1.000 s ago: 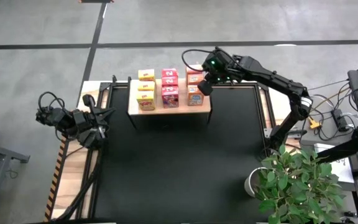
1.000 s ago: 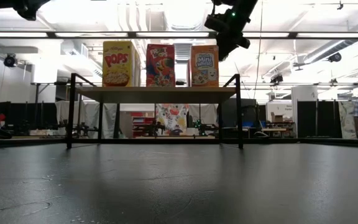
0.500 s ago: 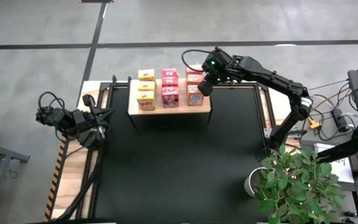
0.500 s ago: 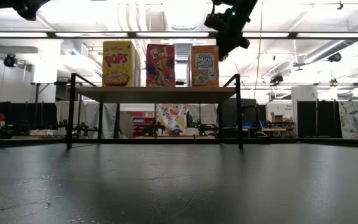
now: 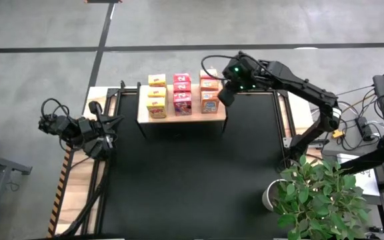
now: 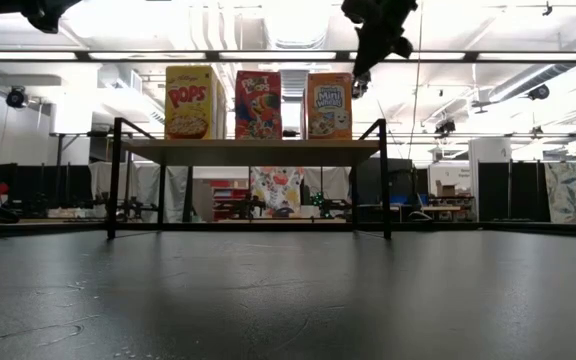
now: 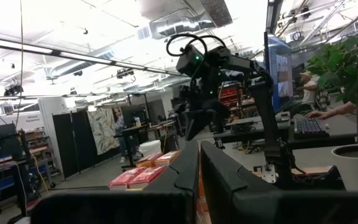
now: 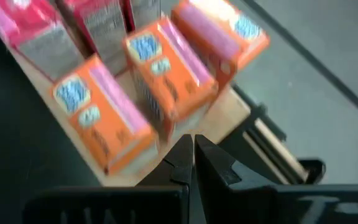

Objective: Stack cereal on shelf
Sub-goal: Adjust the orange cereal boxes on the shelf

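All nine cereal boxes stand on the shelf (image 5: 181,115) in three columns: yellow boxes (image 5: 156,95) left, pink-red boxes (image 5: 182,93) centre, orange boxes (image 5: 209,93) right. None lies on the black mat (image 5: 192,173). Low view shows only the front row, upright and evenly spaced on the wooden top.

Step in hand, as I judge it: stacking looks finished; the right arm is at the point of leaving the shelf. Next move probably calls for lifting clear up and to the right without brushing the orange column, which stands just beside the gripper.

Right gripper (image 5: 224,95): above the shelf's right end, just beside the orange boxes, apart from them. In its wrist view the fingers (image 8: 216,168) sit pressed together with only a hairline seam between, nothing held. The shelf's right edge and the three orange boxes show just beyond the tips. No contact visible.

Left gripper (image 5: 102,133): parked well to the left of the shelf, off the mat's left edge. Its wrist view shows the fingers (image 7: 229,180) close together, a thin gap only, empty.

Risk: one careless sideways sweep could tip the near orange box.
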Available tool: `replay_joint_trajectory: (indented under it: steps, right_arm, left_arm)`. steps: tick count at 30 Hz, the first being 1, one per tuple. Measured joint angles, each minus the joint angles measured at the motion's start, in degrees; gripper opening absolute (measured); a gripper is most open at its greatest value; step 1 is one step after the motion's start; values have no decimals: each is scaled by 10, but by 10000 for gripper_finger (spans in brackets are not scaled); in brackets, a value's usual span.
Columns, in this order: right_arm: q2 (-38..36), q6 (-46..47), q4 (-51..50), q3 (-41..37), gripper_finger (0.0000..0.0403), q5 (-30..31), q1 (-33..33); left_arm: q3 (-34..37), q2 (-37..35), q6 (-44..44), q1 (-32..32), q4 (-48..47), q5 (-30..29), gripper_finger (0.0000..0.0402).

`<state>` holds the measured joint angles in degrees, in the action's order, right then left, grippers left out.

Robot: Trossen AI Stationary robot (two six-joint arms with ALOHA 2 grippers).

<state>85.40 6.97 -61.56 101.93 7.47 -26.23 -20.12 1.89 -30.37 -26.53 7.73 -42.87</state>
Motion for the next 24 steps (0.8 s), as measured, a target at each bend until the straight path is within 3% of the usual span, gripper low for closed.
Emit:
replay_joint_trajectory:
  steps: [6,24]
  right_arm:
    - [-2,28,-43,-4,9,0,16]
    - [0,36,-18,-20,9,0,40]
  left_arm:
    - [0,0,0,0,0,0,0]
    - [0,0,3,0,0,0,0]
